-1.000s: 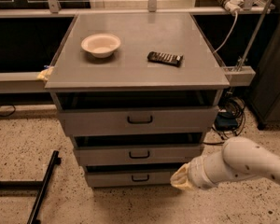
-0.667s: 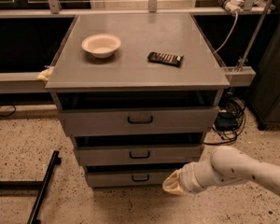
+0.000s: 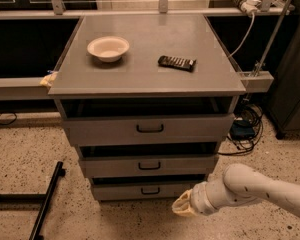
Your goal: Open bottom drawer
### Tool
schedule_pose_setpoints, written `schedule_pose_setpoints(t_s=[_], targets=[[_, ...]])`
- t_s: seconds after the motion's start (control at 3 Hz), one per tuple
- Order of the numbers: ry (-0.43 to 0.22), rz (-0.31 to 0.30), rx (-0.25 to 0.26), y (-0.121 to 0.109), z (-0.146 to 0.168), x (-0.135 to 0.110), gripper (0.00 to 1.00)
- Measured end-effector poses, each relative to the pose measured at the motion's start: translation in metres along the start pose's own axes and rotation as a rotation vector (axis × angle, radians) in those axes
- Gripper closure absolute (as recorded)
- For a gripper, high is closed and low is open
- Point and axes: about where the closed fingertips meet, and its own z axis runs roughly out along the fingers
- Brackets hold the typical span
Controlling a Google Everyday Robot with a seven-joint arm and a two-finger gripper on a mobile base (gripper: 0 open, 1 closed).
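The bottom drawer [image 3: 125,190] is the lowest and narrowest of three grey flat fronts, with a small black bar handle [image 3: 150,190]. It sits nearly flush, with a thin dark gap above it. My gripper [image 3: 181,207] is at the end of a white arm entering from the lower right. It hangs low in front of the cabinet, just right of and slightly below the bottom drawer's handle, not touching it.
The middle drawer [image 3: 115,166] and the wide top drawer [image 3: 105,129] sit above. On the cabinet top [image 3: 150,79] lie a white bowl [image 3: 108,48] and a black remote-like object [image 3: 176,62]. A black bar [image 3: 46,202] lies on the floor at left. Cables [image 3: 245,129] hang at right.
My arm has moved down and slightly left in front of the cabinet, bringing the gripper closer to the bottom drawer's handle. The drawers have not moved.
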Motion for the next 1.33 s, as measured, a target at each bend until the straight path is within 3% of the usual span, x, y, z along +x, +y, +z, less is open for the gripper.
schedule_pose_setpoints(t_s=[0.33, 0.67, 1.0, 1.33], targets=[[0.017, -0.032, 0.012, -0.007, 0.019, 0.04, 1.0], [0.014, -0.103, -0.023, -0.022, 0.057, 0.102, 1.0], [-0.053, -0.111, -0.027, -0.054, 0.115, 0.166, 1.0], [-0.053, -0.111, -0.027, -0.054, 0.115, 0.166, 1.0]])
